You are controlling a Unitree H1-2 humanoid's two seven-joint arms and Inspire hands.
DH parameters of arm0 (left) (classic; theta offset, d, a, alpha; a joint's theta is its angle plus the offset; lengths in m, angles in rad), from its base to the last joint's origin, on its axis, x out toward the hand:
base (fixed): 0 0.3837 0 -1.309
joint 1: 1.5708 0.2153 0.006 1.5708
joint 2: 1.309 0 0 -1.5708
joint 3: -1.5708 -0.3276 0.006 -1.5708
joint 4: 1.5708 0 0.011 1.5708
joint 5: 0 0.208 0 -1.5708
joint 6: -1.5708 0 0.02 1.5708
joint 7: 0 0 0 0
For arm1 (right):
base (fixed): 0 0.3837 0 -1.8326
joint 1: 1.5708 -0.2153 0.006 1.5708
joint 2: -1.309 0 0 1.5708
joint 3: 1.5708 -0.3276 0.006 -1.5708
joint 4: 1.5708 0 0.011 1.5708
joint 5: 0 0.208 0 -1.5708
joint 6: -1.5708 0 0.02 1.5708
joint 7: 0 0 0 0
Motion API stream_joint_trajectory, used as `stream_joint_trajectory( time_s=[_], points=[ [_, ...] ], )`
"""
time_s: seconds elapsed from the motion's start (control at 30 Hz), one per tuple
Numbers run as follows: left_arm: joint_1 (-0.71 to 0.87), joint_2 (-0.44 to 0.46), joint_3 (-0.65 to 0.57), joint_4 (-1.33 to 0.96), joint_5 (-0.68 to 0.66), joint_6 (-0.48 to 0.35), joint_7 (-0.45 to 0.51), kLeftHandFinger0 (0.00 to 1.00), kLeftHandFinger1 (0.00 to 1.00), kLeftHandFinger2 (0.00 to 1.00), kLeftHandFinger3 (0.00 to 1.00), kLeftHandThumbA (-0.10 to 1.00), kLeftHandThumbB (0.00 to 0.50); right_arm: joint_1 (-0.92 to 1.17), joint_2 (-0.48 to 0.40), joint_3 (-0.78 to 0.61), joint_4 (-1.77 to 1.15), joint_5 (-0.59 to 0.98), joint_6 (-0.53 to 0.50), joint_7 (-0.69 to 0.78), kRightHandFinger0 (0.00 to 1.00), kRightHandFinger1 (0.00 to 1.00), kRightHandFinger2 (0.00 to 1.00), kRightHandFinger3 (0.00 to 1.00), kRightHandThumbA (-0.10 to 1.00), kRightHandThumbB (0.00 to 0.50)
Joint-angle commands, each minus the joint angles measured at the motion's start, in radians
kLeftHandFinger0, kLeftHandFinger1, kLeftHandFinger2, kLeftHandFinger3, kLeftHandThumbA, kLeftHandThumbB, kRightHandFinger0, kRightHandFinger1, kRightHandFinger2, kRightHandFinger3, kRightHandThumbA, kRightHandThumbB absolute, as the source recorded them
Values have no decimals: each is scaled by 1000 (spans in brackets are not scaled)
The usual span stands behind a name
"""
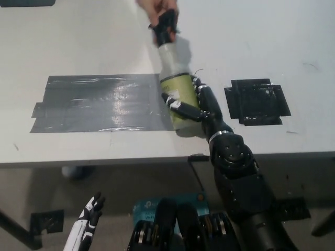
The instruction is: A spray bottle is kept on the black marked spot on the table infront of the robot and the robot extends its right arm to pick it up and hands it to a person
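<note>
From my remote station, I see the black right hand wrapped around the lower body of the spray bottle, its fingers curled across the yellow-green part of the bottle. The bottle is held above the white table, tilted with its black trigger head pointing away from the robot. It sits just beside the black marked spot, on the side toward the robot's left, and overlaps the near edge of the large grey tape patch that lies farther on that same side of the spot.

At the far end of the bottle, a person's hand reaches in from the top of the view and closes on the trigger head, so the bottle is gripped at both ends: the robot's hand at the base, the person's at the top. The black right arm runs from below the table edge up to the bottle, passing close beside the marked spot without covering it.

The white left hand rests well away from the spot, low beneath the table edge, holding nothing; I cannot tell from here whether its fingers are spread or closed.
</note>
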Motion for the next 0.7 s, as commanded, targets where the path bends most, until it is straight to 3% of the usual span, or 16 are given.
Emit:
stream_joint_trajectory(
  time_s=[0.0, 0.03, 0.07, 0.1, 0.13, 0.2, 0.23, 0.33, 0.43, 0.63, 0.67],
  points=[
    [3, 11, -6, -24, 20, -24, 2, 1000, 1000, 1000, 1000, 1000, 370, -29, 21, -36, -92, 69, -109, 7, 30, 479, 830, 864, -62, 107],
    [7, 12, -6, -25, 20, -27, 1, 1000, 1000, 1000, 1000, 1000, 372, -21, 26, -44, -112, 85, -109, 17, 444, 883, 1000, 1000, 321, 367],
    [9, 10, -6, -23, 18, -24, 1, 1000, 1000, 1000, 1000, 1000, 377, -10, 27, -48, -157, 109, -83, 45, 514, 882, 1000, 1000, 335, 326],
    [9, 8, -6, -23, 18, -20, 1, 1000, 1000, 1000, 1000, 1000, 375, 4, 5, -25, -209, 135, -62, 122, 1000, 1000, 1000, 1000, 512, 381],
    [8, 7, -6, -22, 19, -20, 1, 1000, 1000, 1000, 1000, 1000, 375, 8, -7, -14, -223, 148, -60, 158, 1000, 1000, 1000, 1000, 546, 386],
    [7, 7, -6, -22, 14, -16, -1, 1000, 1000, 1000, 1000, 1000, 384, 19, -47, 24, -269, 136, -56, 212, 1000, 1000, 1000, 1000, 721, 481],
    [17, 3, -8, -27, 15, -19, 0, 1000, 1000, 1000, 1000, 1000, 375, 36, -69, 39, -324, 133, -39, 229, 1000, 1000, 1000, 1000, 741, 499],
    [37, 0, -5, -36, 16, -26, 7, 1000, 1000, 1000, 1000, 1000, 376, 90, -116, 71, -463, 119, -9, 244, 1000, 1000, 1000, 1000, 820, 500],
    [42, 2, -3, -38, 16, -25, 6, 1000, 1000, 1000, 1000, 1000, 375, 127, -160, 84, -580, 134, 2, 266, 1000, 1000, 1000, 1000, 814, 482],
    [37, 3, -2, -19, 15, -32, 7, 1000, 1000, 1000, 1000, 1000, 370, 232, -272, 80, -932, 117, 90, 274, 1000, 1000, 1000, 1000, 913, 500],
    [32, 4, -1, -12, 11, -36, 6, 1000, 1000, 1000, 1000, 1000, 368, 266, -296, 66, -995, 150, 90, 283, 1000, 1000, 1000, 1000, 882, 500]
  ],
)
